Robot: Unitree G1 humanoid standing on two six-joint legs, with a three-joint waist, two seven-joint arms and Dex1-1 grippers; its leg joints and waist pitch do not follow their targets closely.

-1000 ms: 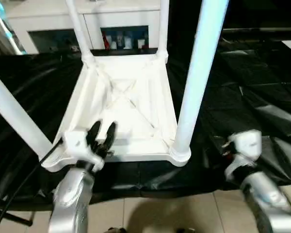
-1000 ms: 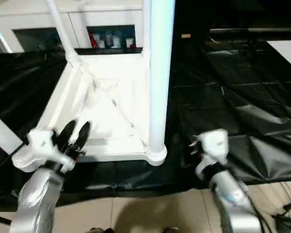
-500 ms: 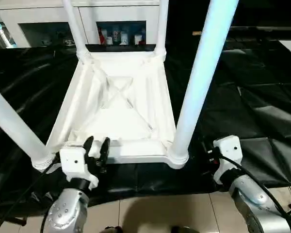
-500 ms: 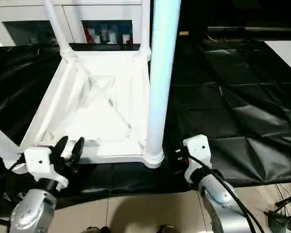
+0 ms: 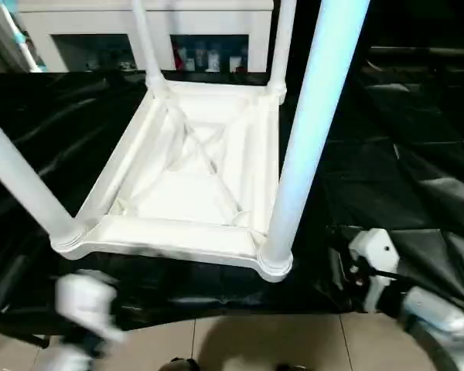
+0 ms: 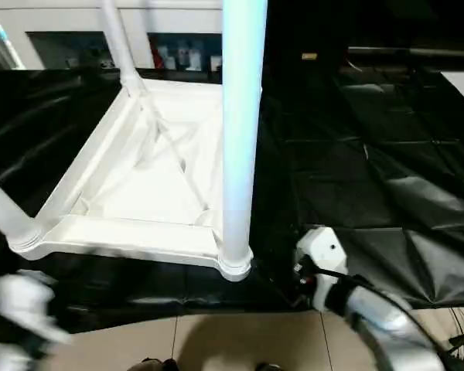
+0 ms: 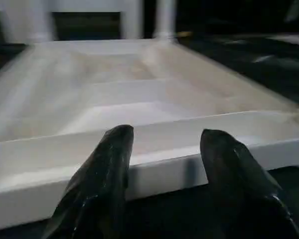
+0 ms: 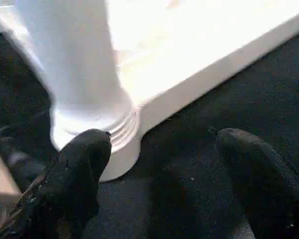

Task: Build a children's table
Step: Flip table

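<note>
The children's table lies upside down on the black-covered table, its underside with crossed ribs facing up. Four white tapered legs stand in the corner sockets: the near right leg, the near left leg, and two far legs at the back corners. The near rim of the white top sits close to the front edge of the black cover, with tiled floor below it.

Left end effector — fingers parted to a moderate gap, holding nothing. In the left wrist view both black fingertips point at the near rim of the top from just in front of it; contact cannot be confirmed.

Right end effector — fingers spread wide, holding nothing. In the right wrist view its fingers point at the ribbed corner socket of the near right leg, one fingertip just beside the socket, the other well apart over the black cover.

A white glass-door cabinet stands behind the table.
</note>
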